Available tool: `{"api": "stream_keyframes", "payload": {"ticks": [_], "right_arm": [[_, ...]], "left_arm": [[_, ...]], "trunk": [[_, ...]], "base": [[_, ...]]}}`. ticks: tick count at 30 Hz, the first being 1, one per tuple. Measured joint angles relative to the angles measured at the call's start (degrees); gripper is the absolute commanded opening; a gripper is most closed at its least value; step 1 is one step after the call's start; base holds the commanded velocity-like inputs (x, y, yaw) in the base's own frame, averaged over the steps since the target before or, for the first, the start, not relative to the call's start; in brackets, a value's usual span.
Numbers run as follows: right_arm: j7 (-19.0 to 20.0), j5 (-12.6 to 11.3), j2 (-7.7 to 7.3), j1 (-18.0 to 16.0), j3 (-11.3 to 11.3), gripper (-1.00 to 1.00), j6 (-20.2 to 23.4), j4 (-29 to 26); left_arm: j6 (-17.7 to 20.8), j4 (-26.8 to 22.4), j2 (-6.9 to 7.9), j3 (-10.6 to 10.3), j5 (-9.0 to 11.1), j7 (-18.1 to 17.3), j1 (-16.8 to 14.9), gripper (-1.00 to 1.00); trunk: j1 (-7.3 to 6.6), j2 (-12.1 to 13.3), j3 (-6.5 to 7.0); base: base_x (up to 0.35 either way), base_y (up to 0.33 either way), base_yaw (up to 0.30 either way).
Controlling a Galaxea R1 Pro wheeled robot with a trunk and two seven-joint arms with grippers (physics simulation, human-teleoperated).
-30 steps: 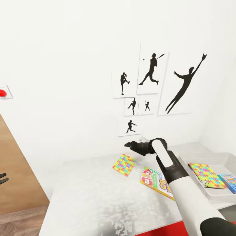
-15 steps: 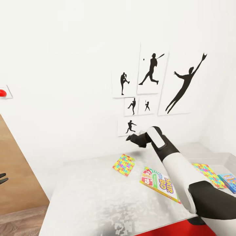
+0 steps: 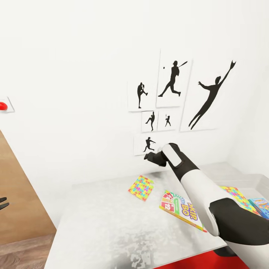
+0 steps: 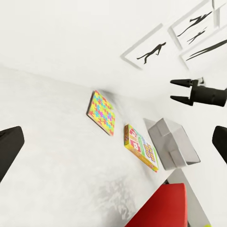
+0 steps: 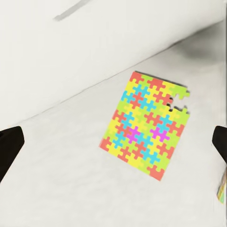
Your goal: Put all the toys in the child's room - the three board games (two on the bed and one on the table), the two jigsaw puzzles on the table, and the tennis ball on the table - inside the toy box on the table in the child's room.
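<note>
Pincer work first: the right pincer [image 3: 146, 156] hangs with jaws spread and empty, above the counter [image 3: 112, 224] and the loose jigsaw puzzle [image 3: 141, 187], which lies flat near the wall. The Skip-Bo box [image 3: 182, 209] sits just beside it; the toy box [image 3: 257, 180], at the right, already holds another puzzle [image 3: 239, 198]. A good pick likely means descending squarely and pinching one edge of the thin square. The left pincer [image 4: 113, 142] is also spread.

Kid's bedroom: baseball silhouette pics [image 3: 175, 101] on white wall, jigsaw puzzle [image 3: 141, 188] + Skip-Bo game [image 3: 182, 209] on table [image 3: 112, 224].
</note>
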Motion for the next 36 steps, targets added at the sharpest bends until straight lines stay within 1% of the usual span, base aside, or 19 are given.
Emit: {"api": "stream_keyframes", "payload": {"ticks": [2,3,5,8,10,18,36], "right_arm": [[0.05,0.36,0.13,-0.03,1.24,1.00,-0.69,0.09],[0.08,0.63,0.21,-0.04,2.69,1.00,-1.15,0.15],[0.10,0.82,0.29,-0.07,4.10,1.00,-1.53,0.19],[0.12,0.96,0.62,-0.11,5.85,1.00,-2.60,0.24],[0.15,1.02,0.78,-0.13,6.33,1.00,-3.21,0.28],[0.28,1.16,1.00,-0.16,7.06,1.00,-4.22,0.33],[0.31,1.19,1.05,-0.25,7.27,1.00,-4.57,0.34]], "left_arm": [[0.00,0.00,0.02,0.00,0.00,0.00,0.00,1.00],[0.00,0.00,0.04,0.00,0.00,0.00,0.00,1.00],[0.00,0.00,0.08,0.01,0.00,0.00,0.00,1.00],[-0.04,0.00,0.10,0.01,-0.03,0.00,0.00,1.00],[-0.06,0.00,0.10,0.01,-0.04,0.00,0.00,1.00],[-0.08,0.04,0.11,0.01,-0.08,0.00,0.00,1.00],[-0.09,0.09,0.11,0.01,-0.09,0.00,0.00,1.00]], "trunk": [[0.00,0.00,0.00],[0.00,0.00,-0.01],[0.00,0.00,-0.08],[0.00,0.00,-0.27],[0.00,0.01,-0.43],[0.00,0.00,-1.13],[0.00,0.00,-2.82]], "base": [[0.000,0.000,0.000],[0.000,0.000,0.000],[0.000,0.000,0.000],[0.000,0.000,0.000],[0.000,0.000,0.000],[0.000,0.000,0.000],[0.000,0.000,0.000]]}}
